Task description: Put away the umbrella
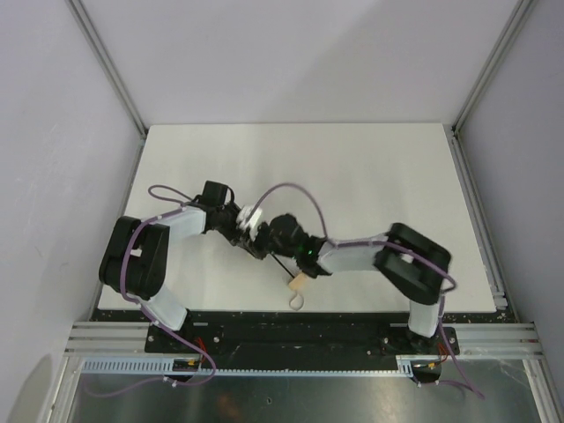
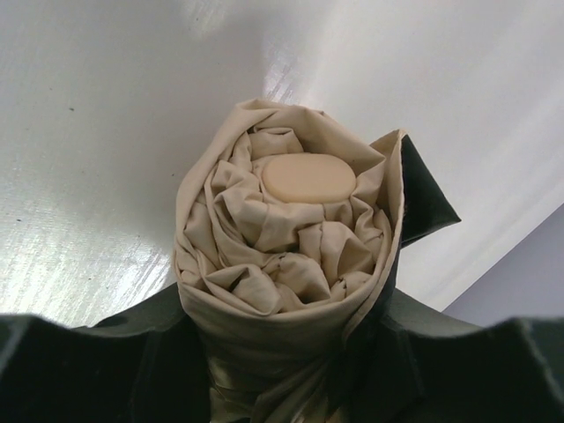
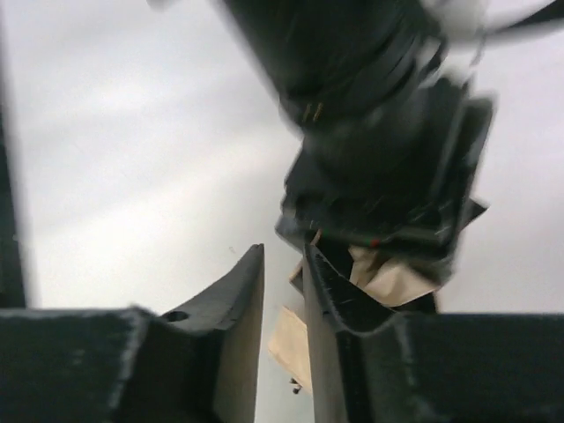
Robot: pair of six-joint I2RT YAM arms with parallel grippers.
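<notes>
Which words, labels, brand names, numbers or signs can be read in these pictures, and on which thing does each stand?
None: no text can be read in any view.
On the tan fabric folding umbrella: plain, no print; its smooth oval beige end cap is blank.
The small white patch on the right arm's wrist, top view: too small to tell if it bears print.
Right wrist view: blurred, nothing legible.

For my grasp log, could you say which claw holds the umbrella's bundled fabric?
The left claw: the rolled umbrella fills it, while the right claw shows only a thin gap.
</notes>
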